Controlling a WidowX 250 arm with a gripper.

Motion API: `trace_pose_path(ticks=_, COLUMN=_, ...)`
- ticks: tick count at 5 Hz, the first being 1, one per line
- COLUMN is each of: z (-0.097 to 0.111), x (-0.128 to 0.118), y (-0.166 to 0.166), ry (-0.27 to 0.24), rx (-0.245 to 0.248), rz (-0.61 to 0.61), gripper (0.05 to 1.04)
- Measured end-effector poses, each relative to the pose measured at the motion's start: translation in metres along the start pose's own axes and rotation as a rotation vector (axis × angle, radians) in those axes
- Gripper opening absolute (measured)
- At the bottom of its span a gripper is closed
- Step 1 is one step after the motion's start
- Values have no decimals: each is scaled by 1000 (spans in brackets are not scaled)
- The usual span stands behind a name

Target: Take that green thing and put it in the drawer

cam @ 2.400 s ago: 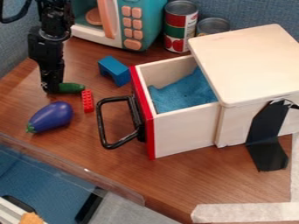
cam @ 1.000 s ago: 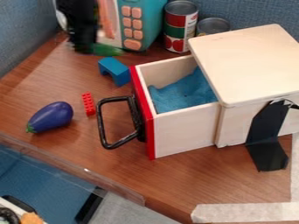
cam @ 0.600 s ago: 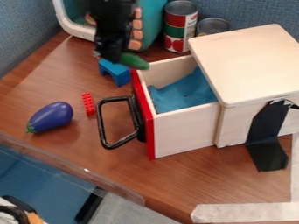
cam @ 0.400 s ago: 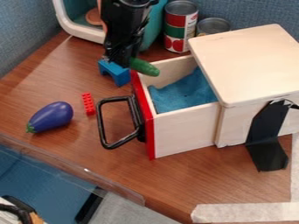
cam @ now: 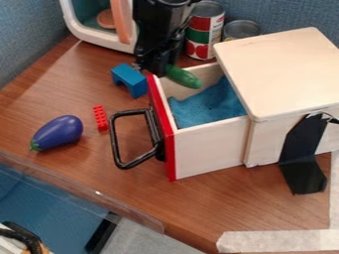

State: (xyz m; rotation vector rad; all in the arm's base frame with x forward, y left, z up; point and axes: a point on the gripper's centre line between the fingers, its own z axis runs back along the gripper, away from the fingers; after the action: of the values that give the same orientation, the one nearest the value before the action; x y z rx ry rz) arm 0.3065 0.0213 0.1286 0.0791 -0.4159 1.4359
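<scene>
A wall of blue-grey weave stands at 10 o'clock, a matching panel from 12 to 1; the table is brown wood grain, with a soft sheen towards 10; pale tape crosses it at 5; a clear strip edges it from 9 to 7; blue surface beyond, at 8.

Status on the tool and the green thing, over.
Tool shut on cucumber. Cucumber held at open drawer's far left corner, not yet released. Nothing seen blocking the opening.
</scene>
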Motion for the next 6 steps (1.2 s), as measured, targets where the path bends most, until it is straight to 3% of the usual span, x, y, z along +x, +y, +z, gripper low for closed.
trace_pose_path(ticks=2, z=5, x=-22, y=-3, ry=31, rx=-18, rz=-29, gripper=275)
trace_pose_path(ticks=3, z=1, x=-24, y=-6, ry=25, rx=-24, rz=-22, gripper=336)
trace_pose_path(ticks=5, z=-6, x=-24, y=-11, ry=18, rx=-62, rz=-82, gripper=939)
trace_pose_path(ticks=6, z=-5, x=-14, y=-5, ry=19, rx=-35, rz=-99, gripper=1008)
